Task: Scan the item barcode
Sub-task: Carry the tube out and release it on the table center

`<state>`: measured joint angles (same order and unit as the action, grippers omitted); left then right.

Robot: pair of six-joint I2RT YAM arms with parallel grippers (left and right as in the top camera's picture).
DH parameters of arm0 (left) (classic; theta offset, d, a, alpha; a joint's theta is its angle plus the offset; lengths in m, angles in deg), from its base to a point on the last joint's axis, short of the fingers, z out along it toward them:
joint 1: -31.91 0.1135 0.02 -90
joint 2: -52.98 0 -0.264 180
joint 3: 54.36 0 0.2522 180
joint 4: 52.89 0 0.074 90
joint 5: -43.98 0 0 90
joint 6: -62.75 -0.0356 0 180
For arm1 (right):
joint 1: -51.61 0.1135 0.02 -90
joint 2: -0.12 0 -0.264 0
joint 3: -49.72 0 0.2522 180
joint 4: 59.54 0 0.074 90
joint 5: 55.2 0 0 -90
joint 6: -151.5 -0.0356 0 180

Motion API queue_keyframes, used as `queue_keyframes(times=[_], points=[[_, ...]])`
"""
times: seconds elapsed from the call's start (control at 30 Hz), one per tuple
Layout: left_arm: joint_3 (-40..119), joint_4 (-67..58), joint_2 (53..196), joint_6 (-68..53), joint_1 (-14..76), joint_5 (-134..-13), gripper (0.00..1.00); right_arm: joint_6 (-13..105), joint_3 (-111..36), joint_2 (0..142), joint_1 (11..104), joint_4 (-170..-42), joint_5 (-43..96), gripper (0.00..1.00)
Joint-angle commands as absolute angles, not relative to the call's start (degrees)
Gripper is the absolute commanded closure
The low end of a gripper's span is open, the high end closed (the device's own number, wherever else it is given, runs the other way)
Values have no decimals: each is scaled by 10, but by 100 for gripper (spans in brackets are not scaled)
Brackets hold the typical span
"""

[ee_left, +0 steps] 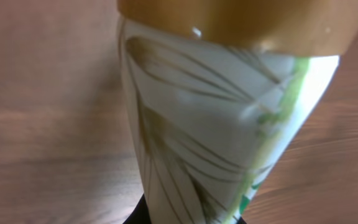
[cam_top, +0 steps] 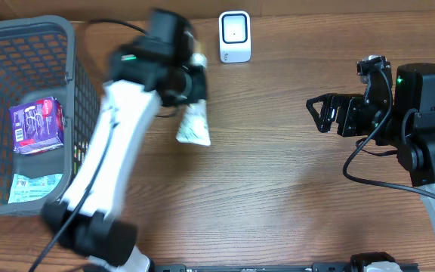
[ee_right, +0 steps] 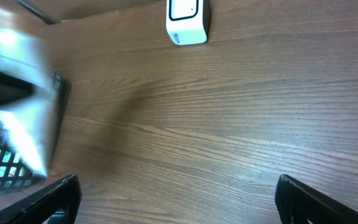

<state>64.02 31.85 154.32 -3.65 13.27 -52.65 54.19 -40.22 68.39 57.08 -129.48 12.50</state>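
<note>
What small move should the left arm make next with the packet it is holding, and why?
Probably shift the packet toward the white scanner and turn its barcode side to it. The left claw is shut on the packet, which is held left of the scanner; the left wrist view shows only leaf print, no barcode. The right claw stands open, away from it.

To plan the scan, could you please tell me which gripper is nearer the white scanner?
Left. The left gripper, shut on the white pouch, hangs just left of the scanner; the open right gripper sits farther off to its right.
</note>
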Motion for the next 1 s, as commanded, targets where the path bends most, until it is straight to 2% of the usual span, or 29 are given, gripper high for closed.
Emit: queue_keyframes(times=[0.0,0.33,0.53,0.7,0.97], points=[[604,299,1586,39,95,-473,95,543,-416,683,574,-1291,122,0],[578,279,1708,45,72,-476,96,543,-416,683,574,-1293,122,0],[578,243,1760,48,70,-549,96,543,-416,683,574,-1291,122,0],[578,206,1783,71,50,-595,96,543,-416,683,574,-1293,122,0],[578,165,1787,92,0,-596,96,543,-416,683,574,-1292,122,0]])
